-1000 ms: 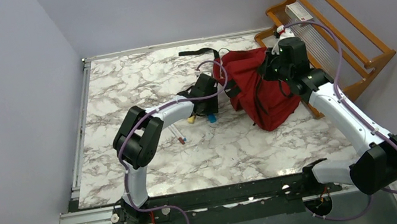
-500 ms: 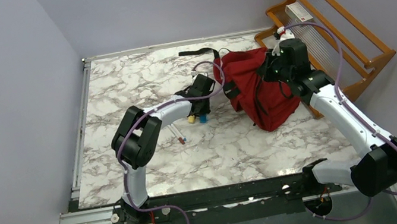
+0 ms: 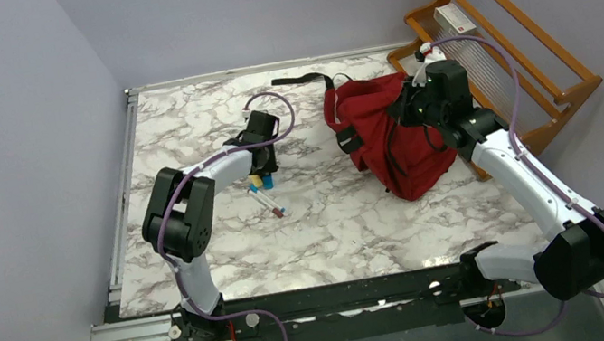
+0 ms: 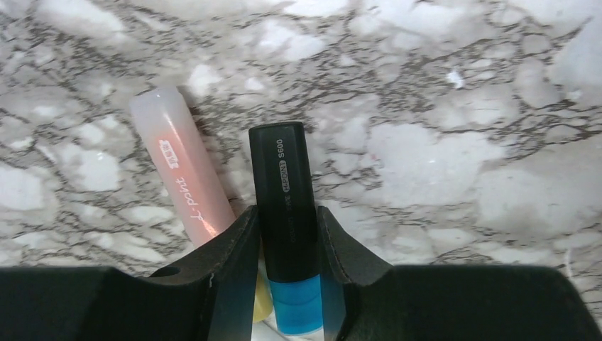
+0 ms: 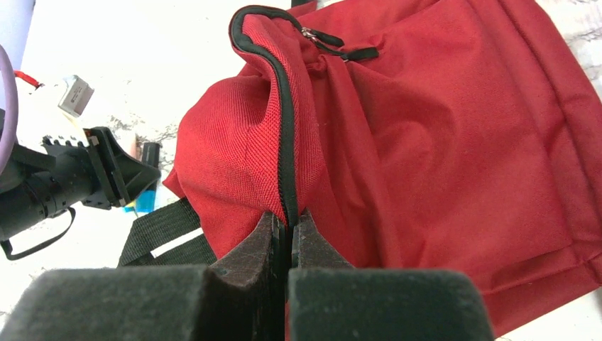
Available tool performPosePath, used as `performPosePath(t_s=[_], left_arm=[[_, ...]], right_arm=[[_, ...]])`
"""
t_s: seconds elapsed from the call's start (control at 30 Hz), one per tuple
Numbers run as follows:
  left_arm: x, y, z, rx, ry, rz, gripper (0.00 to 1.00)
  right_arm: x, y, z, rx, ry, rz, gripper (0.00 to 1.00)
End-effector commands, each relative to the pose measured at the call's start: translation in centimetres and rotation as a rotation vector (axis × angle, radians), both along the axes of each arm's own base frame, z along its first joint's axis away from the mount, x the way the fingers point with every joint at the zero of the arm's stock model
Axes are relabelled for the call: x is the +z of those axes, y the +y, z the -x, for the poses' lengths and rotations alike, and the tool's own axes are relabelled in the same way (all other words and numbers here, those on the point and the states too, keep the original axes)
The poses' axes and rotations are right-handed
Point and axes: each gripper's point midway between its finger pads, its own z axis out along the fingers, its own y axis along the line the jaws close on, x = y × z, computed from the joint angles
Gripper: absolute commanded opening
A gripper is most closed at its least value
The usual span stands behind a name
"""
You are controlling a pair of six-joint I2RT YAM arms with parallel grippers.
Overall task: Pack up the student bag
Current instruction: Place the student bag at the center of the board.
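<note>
Black marker (image 4: 285, 206), blue-ended: held between the left gripper's (image 4: 287, 238) fingers.
Pale pink marker (image 4: 186, 181): just beside them.
Two pens (image 3: 268, 201): laid near that gripper, toward the bases.
Marble tabletop (image 4: 440, 163): beneath.
Wooden rack (image 3: 527, 52): placed beyond the right gripper (image 5: 287, 222); white box (image 3: 455, 18) shelved on it.

The marble-patterned table (image 3: 183, 134) carries the red bag (image 3: 395, 142) slumped on its far right part, with a black strap (image 3: 300, 78) running flat from it along the far edge. Left of centre, well apart from the bag, two thin pens (image 3: 268, 203) lie side by side, and just beyond them is a pale pink highlighter (image 4: 186, 170) — a black-capped blue marker (image 4: 282, 188) is just beside it. A wooden rack (image 3: 496, 30) stands at the far right corner — whether on the top or beside it cannot be told.
</note>
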Motion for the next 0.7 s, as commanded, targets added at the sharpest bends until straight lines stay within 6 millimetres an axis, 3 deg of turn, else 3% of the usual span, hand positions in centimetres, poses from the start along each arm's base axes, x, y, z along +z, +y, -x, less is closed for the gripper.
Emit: performPosePath(t_s=[0.0,0.2,0.37,0.5,0.67], left_arm=[[-0.6,3.6,2.2,0.028,0.070,-0.082,0.00],[-1.1,5.3,3.8,0.066,0.104,-0.093,0.00],[0.5,6.5,3.9,0.095,0.070,-0.080,0.00],[3.5,6.6,2.9,0.112,0.001,-0.012,0.00],[9.3,5.3,0.9,0.083,-0.151,0.108,0.00]], right_arm=[[2.3,0.6,-0.6,0.042,-0.081,-0.040,0.00],[2.3,2.4,-0.3,0.159,-0.084,-0.053,0.01],[1.1,5.1,0.3,0.338,-0.030,-0.093,0.01],[-0.1,7.9,1.5,0.494,0.036,-0.172,0.01],[-2.0,11.6,3.3,0.662,0.116,-0.237,0.01]])
